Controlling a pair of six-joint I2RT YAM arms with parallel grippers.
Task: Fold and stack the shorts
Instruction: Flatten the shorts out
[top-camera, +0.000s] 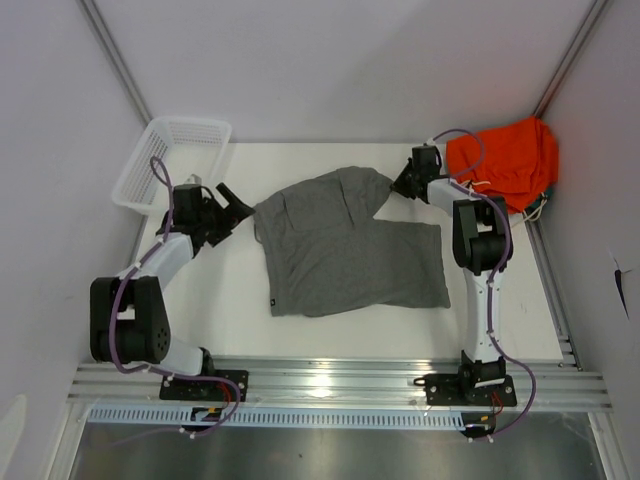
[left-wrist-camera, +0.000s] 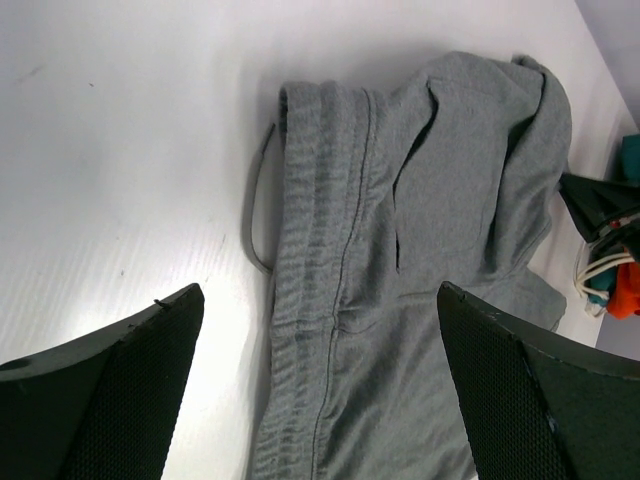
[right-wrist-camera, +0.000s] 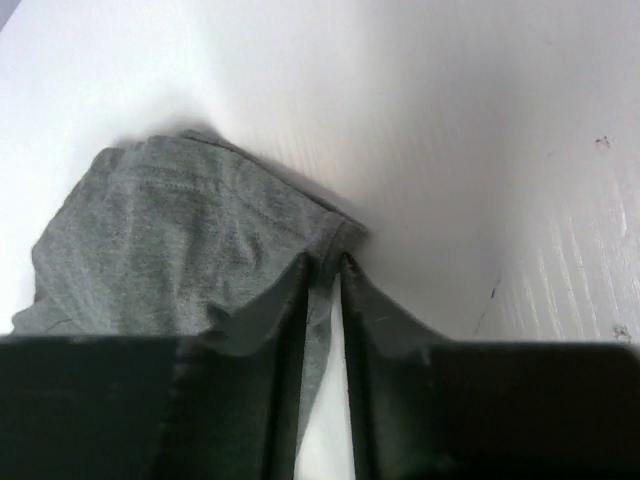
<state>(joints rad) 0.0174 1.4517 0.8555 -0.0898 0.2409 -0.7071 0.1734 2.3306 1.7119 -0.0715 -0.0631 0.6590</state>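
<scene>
With right claw (right-wrist-camera: 322, 262) clamped on just a thin hem of shorts (top-camera: 340, 250) and left claw (top-camera: 235, 203) gaping idle, could lose grip if dragged across tabletop (top-camera: 240, 325).

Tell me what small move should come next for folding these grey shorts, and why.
Probably ease the left jaws forward and down onto the waistband and close them. The right jaws are shut on a far corner of the grey shorts, while the left jaws stand open just off the waistband edge, holding nothing. With both ends held, the fold should be easier to control.
</scene>
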